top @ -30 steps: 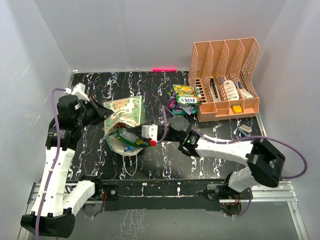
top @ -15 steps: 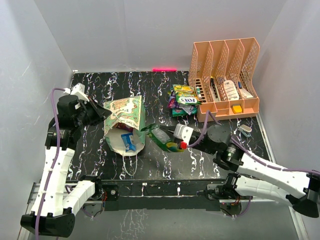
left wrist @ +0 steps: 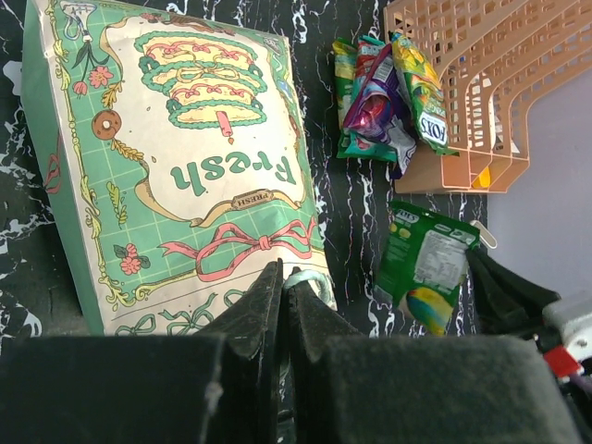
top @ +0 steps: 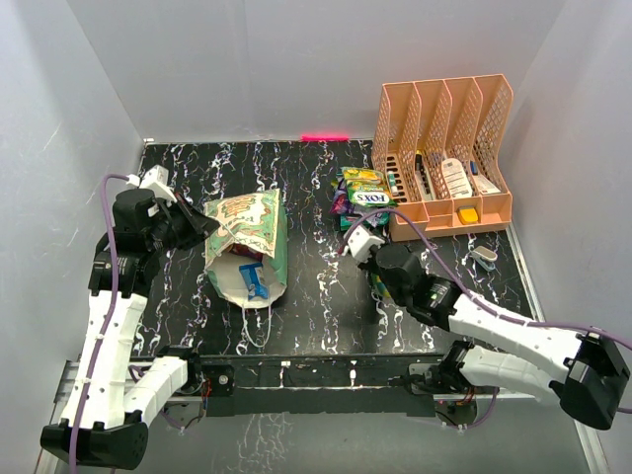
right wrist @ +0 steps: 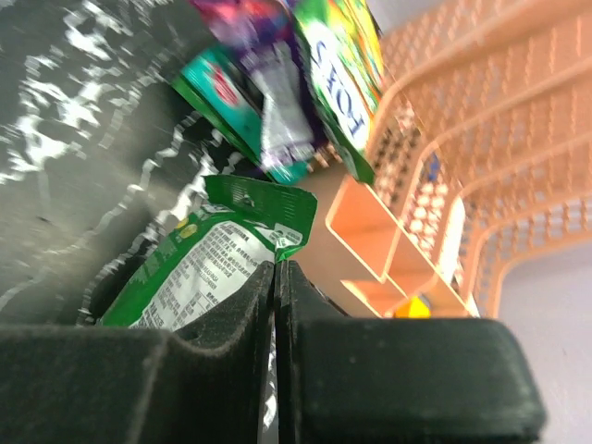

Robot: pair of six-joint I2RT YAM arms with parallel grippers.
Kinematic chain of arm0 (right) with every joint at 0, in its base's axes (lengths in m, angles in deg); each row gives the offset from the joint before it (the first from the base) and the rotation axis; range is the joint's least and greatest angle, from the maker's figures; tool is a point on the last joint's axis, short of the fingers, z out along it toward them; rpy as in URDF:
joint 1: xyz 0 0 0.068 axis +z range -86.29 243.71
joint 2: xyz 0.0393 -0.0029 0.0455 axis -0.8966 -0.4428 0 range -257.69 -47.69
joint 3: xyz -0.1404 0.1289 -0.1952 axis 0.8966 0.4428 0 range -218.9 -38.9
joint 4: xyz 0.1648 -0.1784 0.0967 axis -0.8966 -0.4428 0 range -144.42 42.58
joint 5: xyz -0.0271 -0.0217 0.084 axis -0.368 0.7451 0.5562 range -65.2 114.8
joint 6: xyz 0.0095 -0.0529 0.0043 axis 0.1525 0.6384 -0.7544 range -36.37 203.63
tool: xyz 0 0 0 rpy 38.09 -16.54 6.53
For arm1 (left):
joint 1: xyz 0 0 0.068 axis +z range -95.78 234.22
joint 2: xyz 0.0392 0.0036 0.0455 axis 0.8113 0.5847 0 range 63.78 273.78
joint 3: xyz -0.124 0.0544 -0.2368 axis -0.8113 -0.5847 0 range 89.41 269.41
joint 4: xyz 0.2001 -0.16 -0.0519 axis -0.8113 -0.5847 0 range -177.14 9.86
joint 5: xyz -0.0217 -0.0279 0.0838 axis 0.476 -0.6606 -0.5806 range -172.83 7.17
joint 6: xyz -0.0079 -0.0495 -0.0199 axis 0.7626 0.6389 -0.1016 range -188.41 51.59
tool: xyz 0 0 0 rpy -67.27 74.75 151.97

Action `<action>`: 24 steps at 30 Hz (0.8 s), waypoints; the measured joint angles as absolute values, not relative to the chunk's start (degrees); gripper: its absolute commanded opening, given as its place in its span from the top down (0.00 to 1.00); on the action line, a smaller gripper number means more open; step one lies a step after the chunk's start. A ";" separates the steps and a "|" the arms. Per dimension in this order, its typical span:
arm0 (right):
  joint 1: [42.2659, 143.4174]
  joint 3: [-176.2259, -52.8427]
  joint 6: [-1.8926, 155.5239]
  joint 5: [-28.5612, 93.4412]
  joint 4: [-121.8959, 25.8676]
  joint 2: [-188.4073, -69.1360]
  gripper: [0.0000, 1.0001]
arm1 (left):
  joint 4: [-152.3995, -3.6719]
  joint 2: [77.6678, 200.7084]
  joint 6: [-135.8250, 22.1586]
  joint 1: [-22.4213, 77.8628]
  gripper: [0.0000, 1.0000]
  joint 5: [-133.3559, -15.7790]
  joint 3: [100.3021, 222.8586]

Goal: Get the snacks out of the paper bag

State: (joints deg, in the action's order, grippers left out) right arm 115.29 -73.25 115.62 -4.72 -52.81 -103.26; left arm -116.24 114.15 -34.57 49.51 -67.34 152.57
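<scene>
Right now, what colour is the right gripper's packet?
Green packet; clearest in the left wrist view.

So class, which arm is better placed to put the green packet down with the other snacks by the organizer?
Right. The right gripper is shut on the green packet, close beside the snack pile. The left gripper is pinching the paper bag's handle, farther away.

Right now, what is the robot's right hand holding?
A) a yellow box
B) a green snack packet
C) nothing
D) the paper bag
B: in the right wrist view the right gripper is shut on a green packet; the paper bag is pinched by the left gripper instead.
</scene>
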 measured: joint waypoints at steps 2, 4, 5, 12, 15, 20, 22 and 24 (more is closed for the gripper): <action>113.65 -73.25 115.42 -8.33 -54.27 -103.13 0.93 | -116.39 114.15 -34.79 49.51 1.00 -67.34 152.57; 113.30 -73.25 115.40 -10.69 -55.80 -103.22 0.93 | -116.59 114.09 -34.96 49.51 1.00 -67.32 152.61; 113.30 -73.38 115.40 -11.93 -56.78 -103.44 0.93 | -116.67 114.02 -35.00 49.51 1.00 -67.32 152.63; 113.30 -75.85 116.34 -17.44 -63.52 -108.31 0.93 | -117.13 113.12 -35.81 49.51 1.00 -67.23 152.74; 113.21 -76.75 116.10 -16.41 -64.41 -112.49 0.93 | -117.55 112.84 -36.08 49.51 1.00 -67.26 152.74; 113.21 -80.46 112.84 -11.23 -64.67 -124.05 0.93 | -117.74 112.80 -36.25 49.51 1.00 -67.23 152.74; 113.21 -81.73 111.25 -9.66 -64.28 -127.35 0.93 | -117.77 112.80 -36.25 49.51 1.00 -67.23 152.74; 113.21 -84.24 109.21 -8.02 -63.93 -131.11 0.93 | -117.96 112.80 -36.25 49.51 1.00 -67.21 152.74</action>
State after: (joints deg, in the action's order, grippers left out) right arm 113.21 -84.24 109.21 -8.02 -63.93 -131.11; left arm -117.96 112.80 -36.25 49.51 -67.21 152.74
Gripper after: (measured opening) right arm 0.077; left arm 0.014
